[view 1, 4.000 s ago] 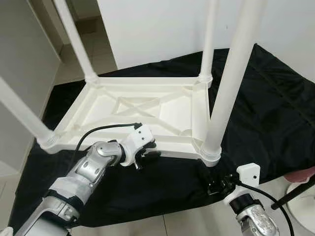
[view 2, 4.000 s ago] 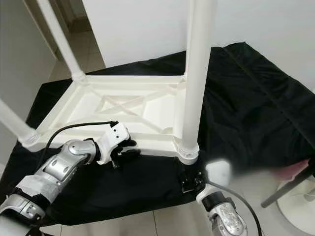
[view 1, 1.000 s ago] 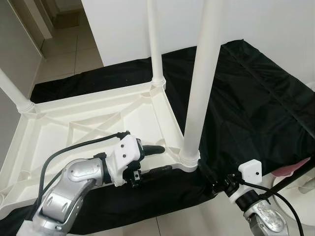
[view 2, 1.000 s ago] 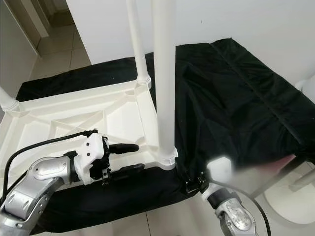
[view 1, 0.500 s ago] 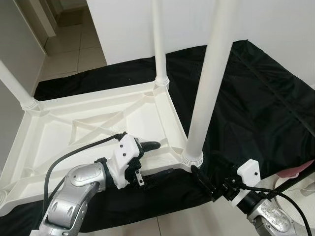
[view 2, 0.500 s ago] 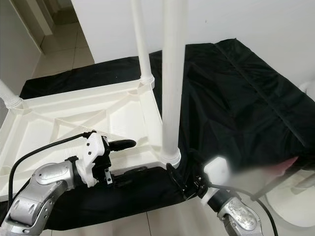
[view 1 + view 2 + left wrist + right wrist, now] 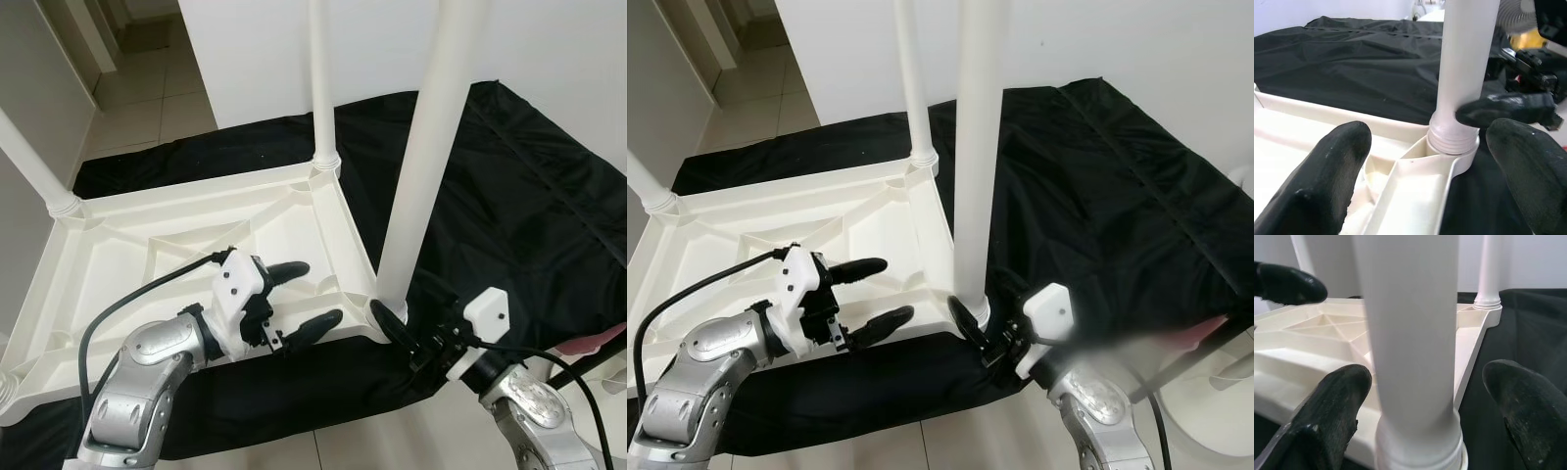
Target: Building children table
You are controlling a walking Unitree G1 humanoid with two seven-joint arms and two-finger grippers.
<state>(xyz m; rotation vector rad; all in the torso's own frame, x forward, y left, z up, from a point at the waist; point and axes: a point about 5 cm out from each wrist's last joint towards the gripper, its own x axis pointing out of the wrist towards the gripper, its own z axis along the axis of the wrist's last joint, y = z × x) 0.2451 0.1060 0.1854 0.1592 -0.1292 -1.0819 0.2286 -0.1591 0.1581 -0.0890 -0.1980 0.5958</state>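
Observation:
A white plastic children's table (image 7: 176, 255) lies upside down on a black cloth (image 7: 519, 196), its legs pointing up. My left gripper (image 7: 306, 296) is open at the table's front rim, one finger over the underside and one at the rim's edge. My right gripper (image 7: 409, 305) is open around the base of the near right leg (image 7: 421, 166), one finger on each side of the collar (image 7: 392, 294). In the right wrist view that leg (image 7: 1410, 333) stands between the fingertips (image 7: 1332, 416), with gaps on both sides. The left wrist view looks at the same leg (image 7: 1464, 63) and the right gripper's finger (image 7: 1503, 107).
A white wall stands close behind the cloth. A tiled corridor (image 7: 147, 88) runs off at the upper left. A pink item (image 7: 588, 338), a black rod and a white round base (image 7: 612, 377) sit at the lower right. The other legs (image 7: 323, 78) rise at the other corners.
My right gripper has risen from the cloth's front edge to the near leg's base, fingers now either side of it. The left gripper's fingers have spread wider at the rim. The camera shifted slightly.

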